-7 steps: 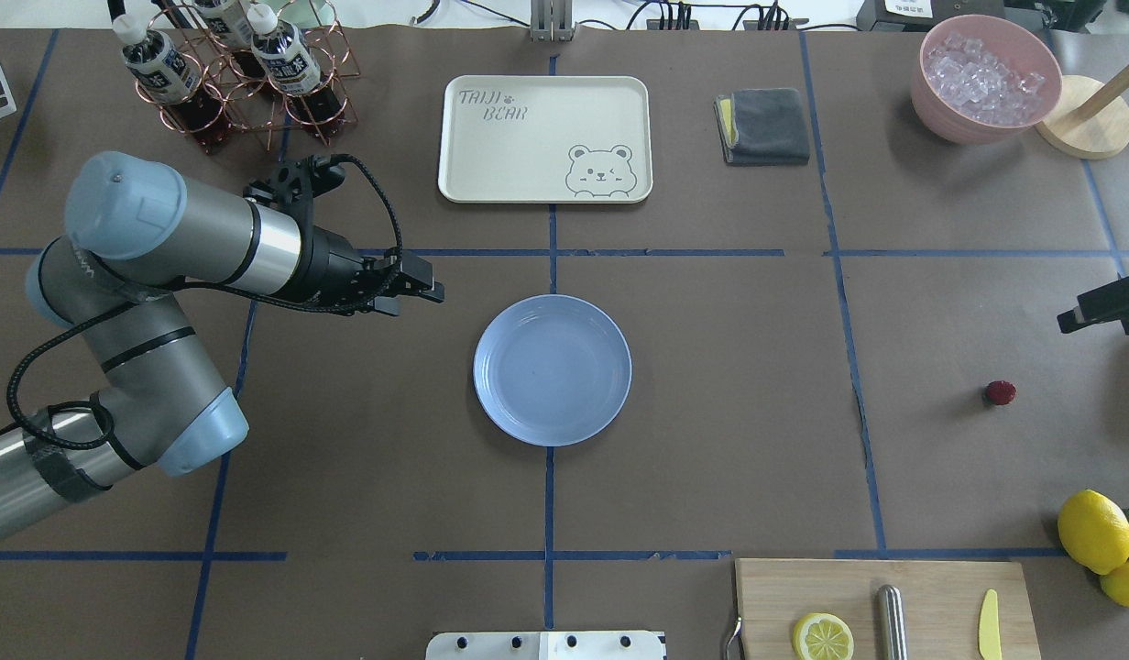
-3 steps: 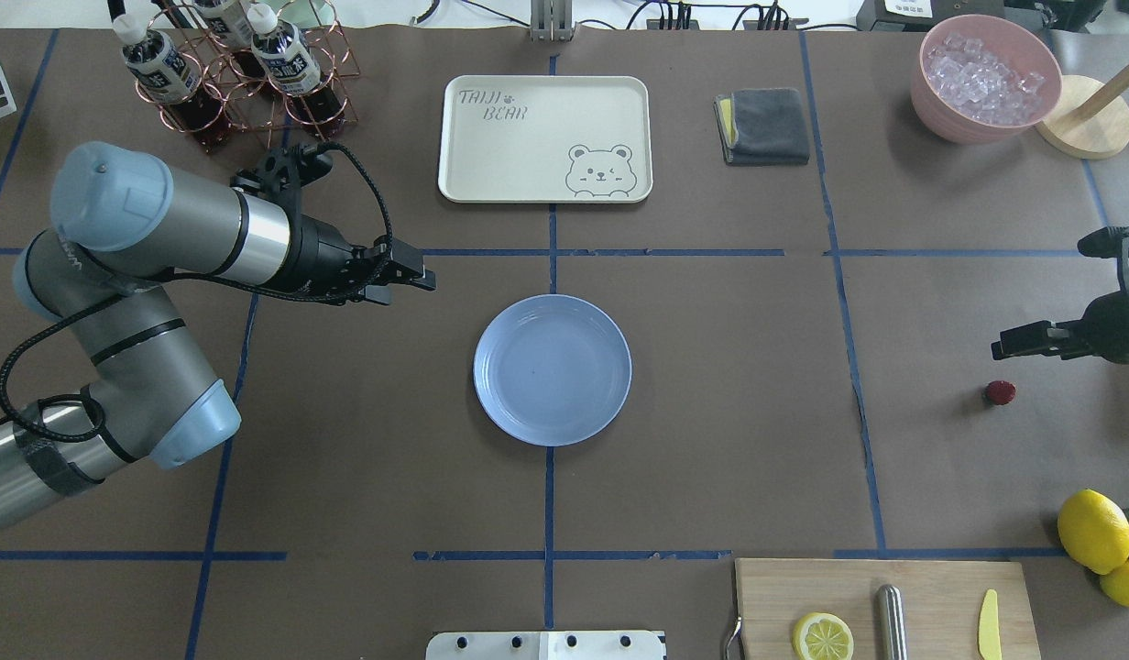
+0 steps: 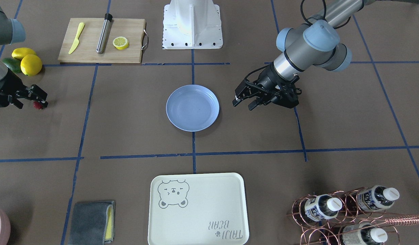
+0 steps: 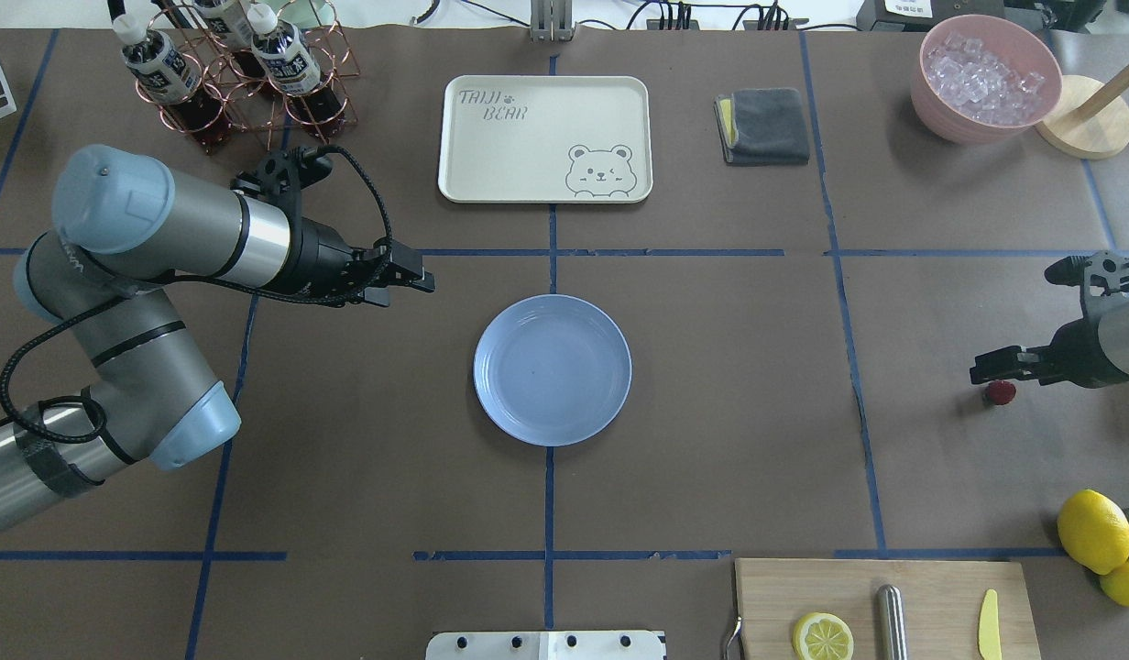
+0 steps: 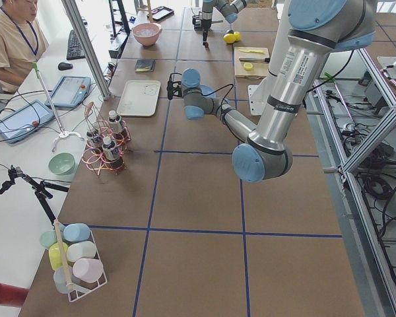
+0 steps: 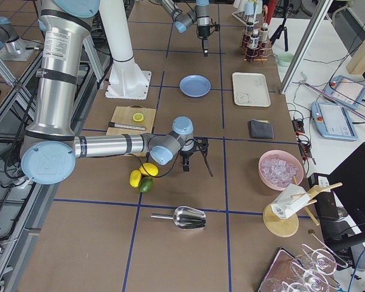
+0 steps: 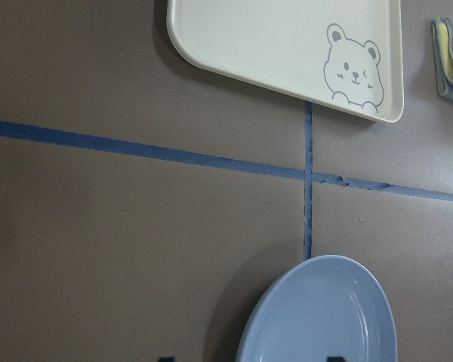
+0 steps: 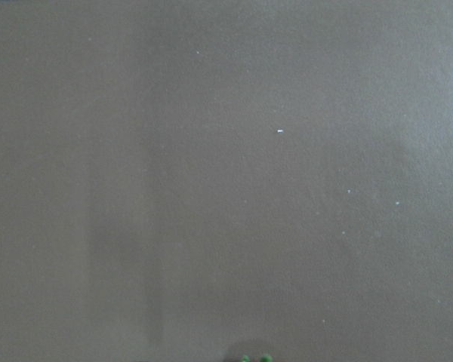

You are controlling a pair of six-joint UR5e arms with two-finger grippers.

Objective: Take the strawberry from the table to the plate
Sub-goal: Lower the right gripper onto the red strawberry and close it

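Reach step, grasp not yet made. The tiny dark-red rounded strawberry (image 4: 1000,392) sits on the brown paper-covered bench (image 4: 711,412) with a blue tape grid. It is far on the robot's right, well apart from the round pale-blue glossy plate (image 4: 553,369) at centre, which is bare. The right tool (image 4: 984,374) hovers over and just beside the berry; its jaws look apart in the front-facing view, with nothing between them. The right wrist view shows only bench and a green speck at its bottom edge, probably the berry's leaf cap, so the tool seems a bit off centre. To do it well: centre the jaws either side of the berry, come straight down, stop just short of the bench, and close softly, since the berry looks soft and likely to roll. The left tool (image 4: 409,278) hangs left of the plate, jaws apart, empty; best left parked.
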